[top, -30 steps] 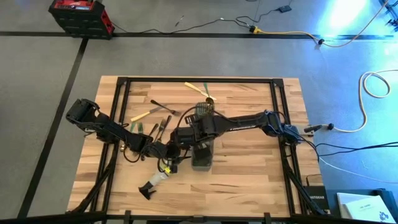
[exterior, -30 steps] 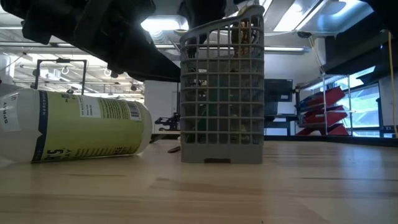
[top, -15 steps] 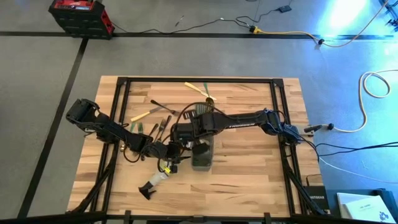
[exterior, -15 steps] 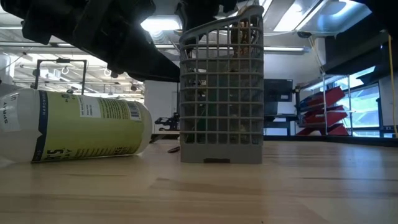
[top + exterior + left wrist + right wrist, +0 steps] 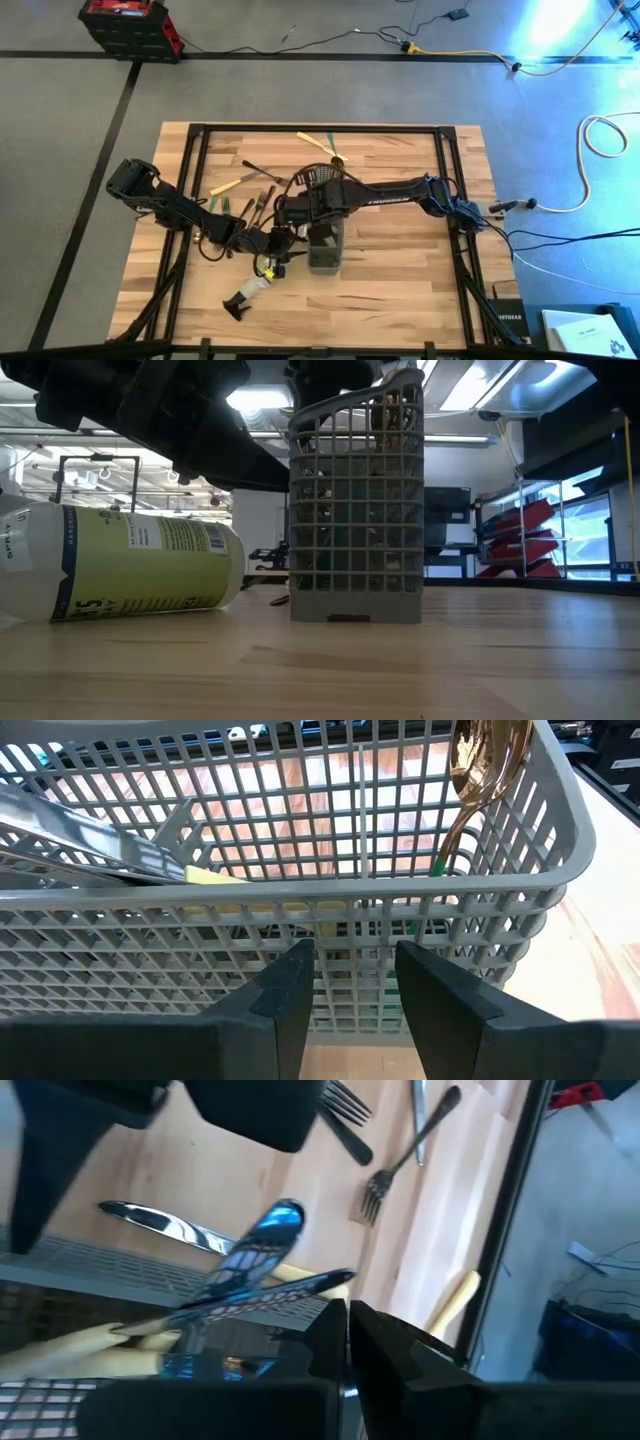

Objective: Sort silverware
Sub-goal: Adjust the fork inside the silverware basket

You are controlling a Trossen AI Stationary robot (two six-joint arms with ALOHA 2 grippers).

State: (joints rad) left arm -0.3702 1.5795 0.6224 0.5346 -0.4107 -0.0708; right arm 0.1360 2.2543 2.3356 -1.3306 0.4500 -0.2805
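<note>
The left gripper (image 5: 348, 995) stands just beside the grey mesh caddy (image 5: 325, 240), low at its wall. Its fingers (image 5: 285, 1000) are partly apart, and nothing is between them; in the left wrist view only the mesh wall shows in the gap.

The right gripper (image 5: 346, 1342) is above the caddy's open top. Its fingers are pressed together and hold nothing.

The caddy stands upright on the counter (image 5: 400, 270). Inside it, the left wrist view shows a gold spoon (image 5: 478, 765) leaning in one corner with its bowl up, a cream handle (image 5: 225, 880) lying across, and steel blades (image 5: 80, 845) beside it. The right wrist view shows a knife (image 5: 240, 1295) lying over the caddy's rim.

More silverware lies loose on the counter: forks (image 5: 385, 1165) and a cream-handled piece (image 5: 232, 184) on the left side, and a pale piece (image 5: 315, 139) near the far edge.

A spray bottle (image 5: 120, 565) lies on its side near the caddy.
</note>
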